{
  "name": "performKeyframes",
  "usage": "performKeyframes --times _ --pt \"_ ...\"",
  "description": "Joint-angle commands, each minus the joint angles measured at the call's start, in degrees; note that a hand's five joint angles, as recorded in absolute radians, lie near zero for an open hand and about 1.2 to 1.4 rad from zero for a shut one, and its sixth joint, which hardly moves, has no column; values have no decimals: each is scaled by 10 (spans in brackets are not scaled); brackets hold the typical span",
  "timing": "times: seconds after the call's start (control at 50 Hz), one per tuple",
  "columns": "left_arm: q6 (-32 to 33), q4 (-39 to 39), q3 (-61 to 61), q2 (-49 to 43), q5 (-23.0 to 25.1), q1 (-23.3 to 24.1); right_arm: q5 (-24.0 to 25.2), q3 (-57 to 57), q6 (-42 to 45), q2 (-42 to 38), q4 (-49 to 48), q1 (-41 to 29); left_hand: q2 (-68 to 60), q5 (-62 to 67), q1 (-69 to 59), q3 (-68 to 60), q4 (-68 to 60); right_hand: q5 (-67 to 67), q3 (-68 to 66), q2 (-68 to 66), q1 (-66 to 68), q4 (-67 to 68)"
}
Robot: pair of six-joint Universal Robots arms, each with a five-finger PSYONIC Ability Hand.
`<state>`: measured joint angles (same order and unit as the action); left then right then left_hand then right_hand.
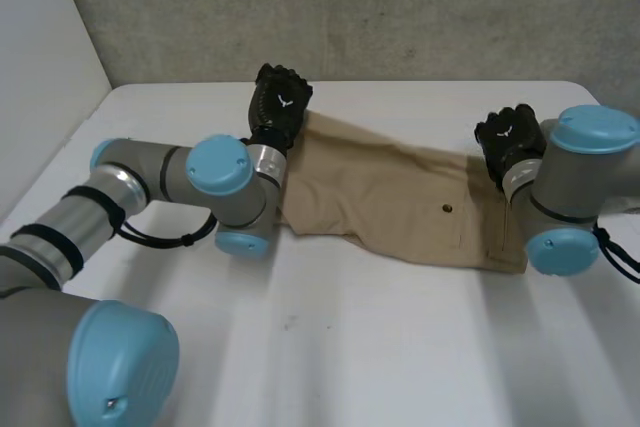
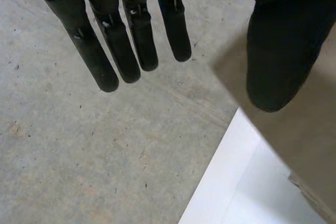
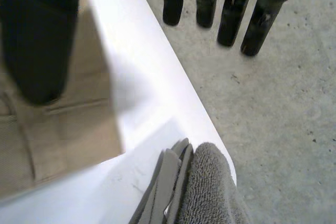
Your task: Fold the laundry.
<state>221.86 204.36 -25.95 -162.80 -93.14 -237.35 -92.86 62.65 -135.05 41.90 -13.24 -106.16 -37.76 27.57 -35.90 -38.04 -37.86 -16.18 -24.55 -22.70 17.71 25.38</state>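
**White table, tan garment, both hands spread**

Rough grey concrete wall (image 1: pixel 350 7) rises behind the white table (image 1: pixel 380 347). A tan cotton garment with a small dark button (image 1: pixel 446 209) lies flat across the table's far half. It runs from near the far edge at the robot's left towards the right edge, and it looks like a pair of shorts or trousers (image 1: pixel 390 192).

The left hand (image 1: pixel 278 105) sits at the garment's left end, by the table's far edge. In the left wrist view its fingers (image 2: pixel 123 45) are straight and slightly fanned, pointing towards the concrete wall behind the table. The thumb (image 2: pixel 278 51) is held apart from them above the tan cloth, and nothing is pinched between.

The right hand (image 1: pixel 510 139) sits at the garment's right end, close to the table's right edge. In the right wrist view its fingers (image 3: pixel 231 14) are straight and side by side, and the thumb (image 3: pixel 39 40) is set apart over the cloth's hemmed end. A folded grey terry towel (image 3: pixel 210 187) lies at the table's edge, beside the garment and not touching it.
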Motion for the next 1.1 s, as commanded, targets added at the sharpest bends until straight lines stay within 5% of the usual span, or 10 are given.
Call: performKeyframes --times 0.02,0.2,0.34,0.48,0.76,0.88,1.1 --pt "-6 89 -91 28 1 14 -59 -28 -32 21 -3 6 278 -276 259 280 279 162 146 127 -77 -154" --pt "-101 117 -333 222 1 10 0 119 -143 221 91 10 278 -276 259 280 279 162 146 127 -77 -154" --pt "-231 75 -514 388 8 6 81 223 -216 252 199 51 278 -276 259 280 279 162 146 127 -77 -154" --pt "-333 3 -617 462 30 -9 137 320 -279 255 128 71 277 -275 259 280 278 128 111 93 -43 -120" --pt "-351 -21 -691 496 61 -32 144 283 -282 161 66 89 278 -276 259 280 279 -120 -136 -154 204 128" --pt "-351 -22 -691 496 61 -34 145 276 -278 145 66 99 278 -276 259 280 279 -518 -534 -553 603 526" --pt "-351 -28 -692 504 56 -33 149 289 -254 208 76 141 278 -276 259 280 279 -538 -554 -573 623 546"
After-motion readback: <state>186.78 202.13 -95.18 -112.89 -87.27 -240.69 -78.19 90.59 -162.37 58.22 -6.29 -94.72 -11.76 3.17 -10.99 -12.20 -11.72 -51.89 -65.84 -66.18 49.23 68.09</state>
